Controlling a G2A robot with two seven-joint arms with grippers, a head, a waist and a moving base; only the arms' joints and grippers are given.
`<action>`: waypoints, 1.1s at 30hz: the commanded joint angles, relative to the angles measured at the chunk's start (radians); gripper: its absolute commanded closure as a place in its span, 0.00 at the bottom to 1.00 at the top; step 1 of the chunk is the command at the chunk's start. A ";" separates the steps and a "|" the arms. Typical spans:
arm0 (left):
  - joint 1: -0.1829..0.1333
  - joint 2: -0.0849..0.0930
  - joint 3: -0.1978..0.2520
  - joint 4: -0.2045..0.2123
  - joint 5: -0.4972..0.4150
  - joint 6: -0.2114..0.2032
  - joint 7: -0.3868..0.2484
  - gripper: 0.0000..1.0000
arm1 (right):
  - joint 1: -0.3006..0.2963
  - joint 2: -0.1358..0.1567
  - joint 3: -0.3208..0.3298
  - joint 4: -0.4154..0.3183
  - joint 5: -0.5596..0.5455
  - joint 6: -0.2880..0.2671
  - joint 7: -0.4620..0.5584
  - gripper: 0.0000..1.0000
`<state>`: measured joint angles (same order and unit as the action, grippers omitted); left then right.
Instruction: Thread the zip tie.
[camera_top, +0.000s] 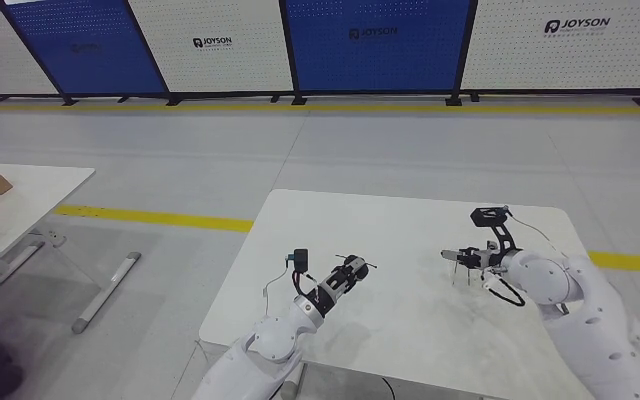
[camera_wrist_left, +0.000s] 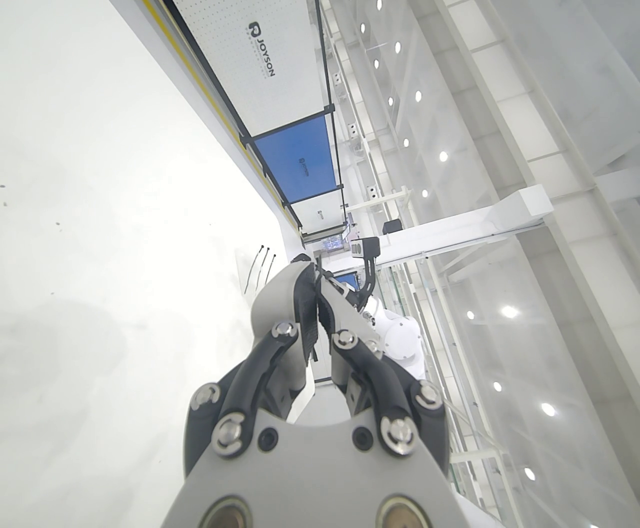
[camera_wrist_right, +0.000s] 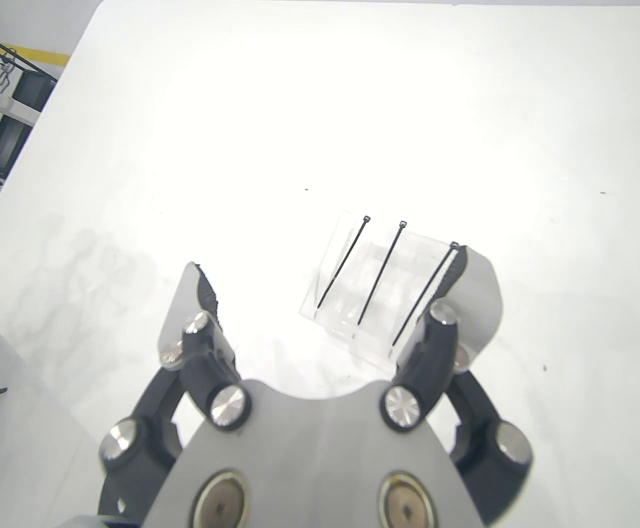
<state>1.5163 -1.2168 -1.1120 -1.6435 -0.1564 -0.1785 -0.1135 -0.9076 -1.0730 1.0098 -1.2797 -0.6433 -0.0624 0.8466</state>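
Right claw (camera_wrist_right: 332, 275) is hanging spread, nearest zip tie (camera_wrist_right: 425, 295) beside one fingertip; left claw (camera_wrist_left: 314, 280) is seemingly pinching another. I'm judging them light, whippy, so gripping near the head.

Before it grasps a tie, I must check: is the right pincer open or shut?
Open: the right pincer has its fingers wide apart, one close beside the outermost zip tie.

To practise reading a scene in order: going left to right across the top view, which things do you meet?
The side table → left tool → right tool.
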 joint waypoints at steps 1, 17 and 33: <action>0.000 0.000 0.000 0.000 0.000 0.000 0.000 1.00 | 0.000 0.000 0.000 0.000 0.000 0.000 0.000 0.00; 0.000 0.000 0.000 0.000 0.000 0.000 0.000 1.00 | 0.022 0.014 0.059 0.078 0.184 -0.278 0.124 0.00; 0.103 0.014 -0.081 -0.181 -0.075 -0.070 -0.023 1.00 | 0.022 0.014 0.059 0.078 0.184 -0.278 0.124 0.00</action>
<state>1.6016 -1.2044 -1.1857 -1.7928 -0.2341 -0.2460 -0.1395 -0.8861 -1.0591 1.0688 -1.2013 -0.4591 -0.3400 0.9703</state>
